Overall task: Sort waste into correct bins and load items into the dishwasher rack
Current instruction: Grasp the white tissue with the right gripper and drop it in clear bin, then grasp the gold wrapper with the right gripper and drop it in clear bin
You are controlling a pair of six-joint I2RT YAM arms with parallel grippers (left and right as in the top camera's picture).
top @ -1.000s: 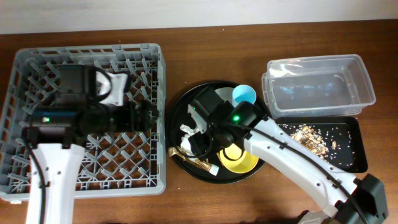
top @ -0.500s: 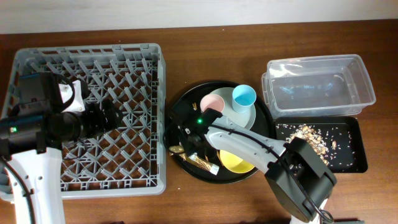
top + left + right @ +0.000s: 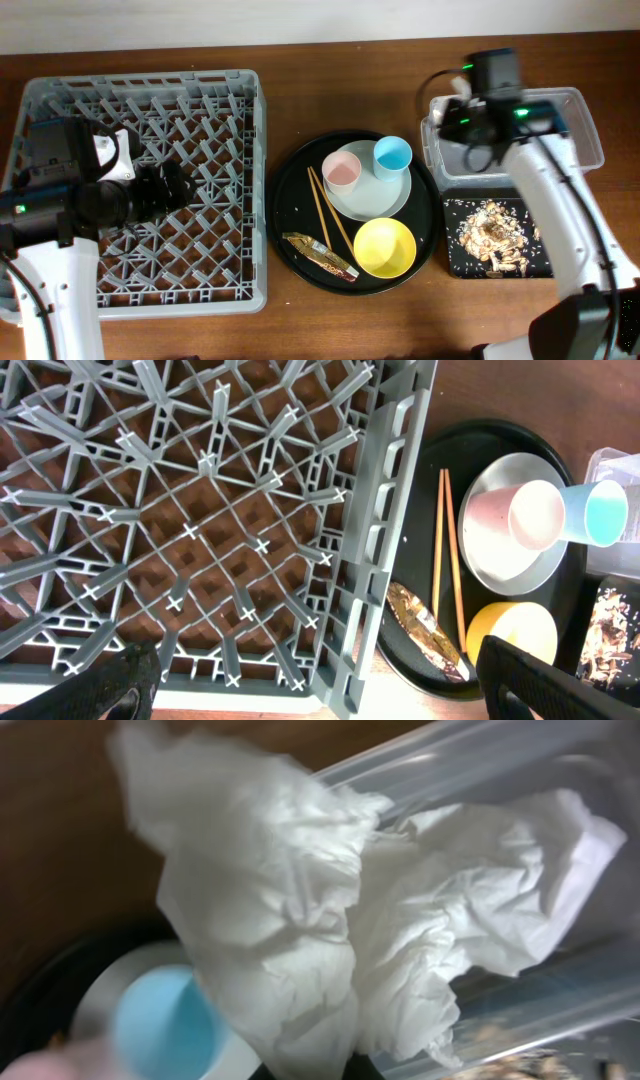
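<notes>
Left gripper: near left, above the rack; its fingers are spread wide with nothing between them.
Rack: we see no dishes in it.
Near, middle: on the round tray, the yellow bowl sits with the wrapper lying just to its left.
Near, right: the flat black tray holds the crumbs.
Middle: the plate carries the pink cup, with the blue cup at its far right edge. The chopsticks lie just left of the plate.
Far, right: the tub, beyond the flat black tray, with the right gripper above its left end.
Napkin: it fills the right wrist view, partly above the tub and partly outside it on the left.
Right gripper's hold: the fingers are closed on the napkin.
Step in hand: by our judgement, dropping the napkin into the tub.
Doing it well: we would carry the whole napkin to the right, past the rim. Then we would lower it, open fully and lift straight up, watching that no fold drapes over the edge or clings to a finger.
Writing: we can read no brand, label or lettering anywhere.
</notes>
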